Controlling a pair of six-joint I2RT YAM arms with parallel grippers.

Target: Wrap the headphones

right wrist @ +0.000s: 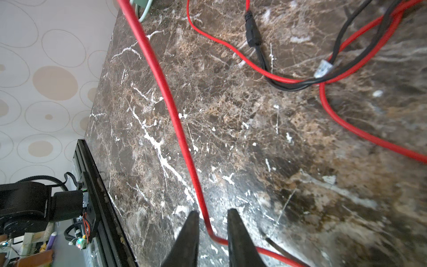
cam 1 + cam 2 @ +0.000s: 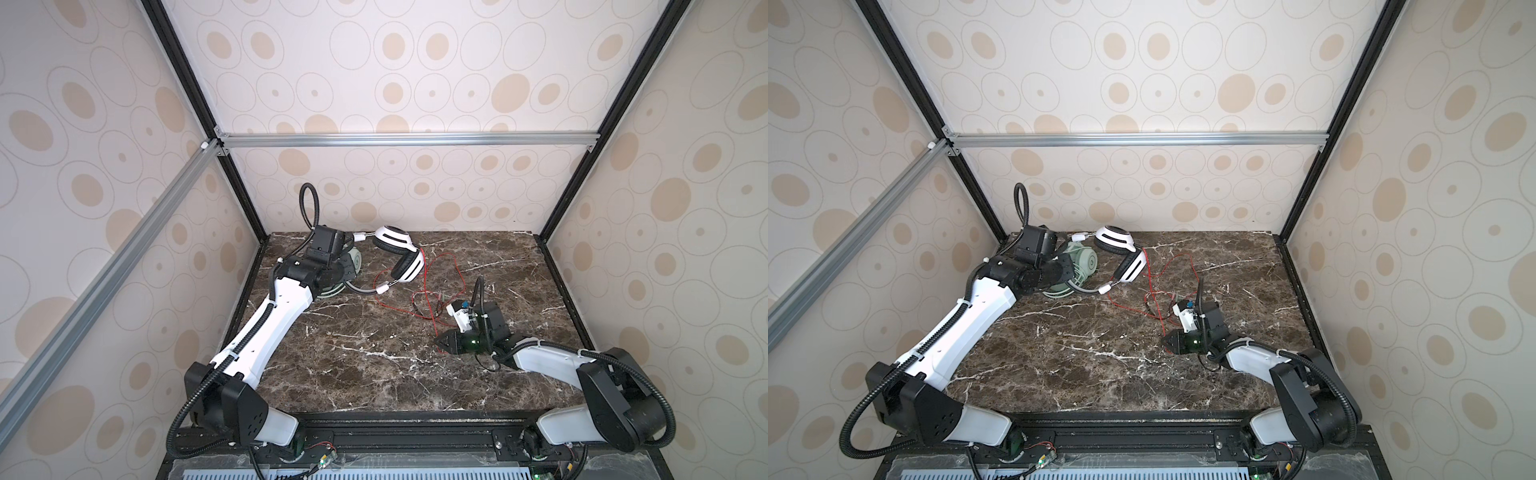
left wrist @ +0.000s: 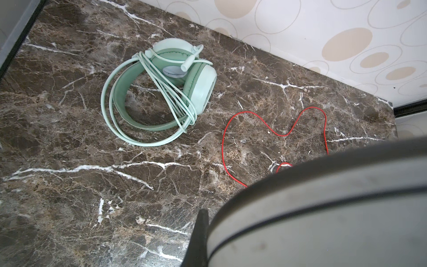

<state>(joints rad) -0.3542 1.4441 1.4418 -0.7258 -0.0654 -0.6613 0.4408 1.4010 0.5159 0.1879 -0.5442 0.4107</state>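
Left gripper [image 2: 348,269]: clamped on the grey headband [image 3: 323,208] of the white headphones [image 2: 401,249], at the far left of the table [image 2: 374,374].
Green headphones [image 3: 159,92]: lying flat on the marble just beside the white pair, with their pale cable [image 3: 108,111] looped round them.
Red cable [image 1: 175,115]: trailing loose from the white pair across the middle.
Right gripper [image 1: 212,218]: low over the marble, fingers slightly apart, that cable running between them, not pinched.

Red cable [image 1: 172,108] tangle centre-right; front seemingly free.
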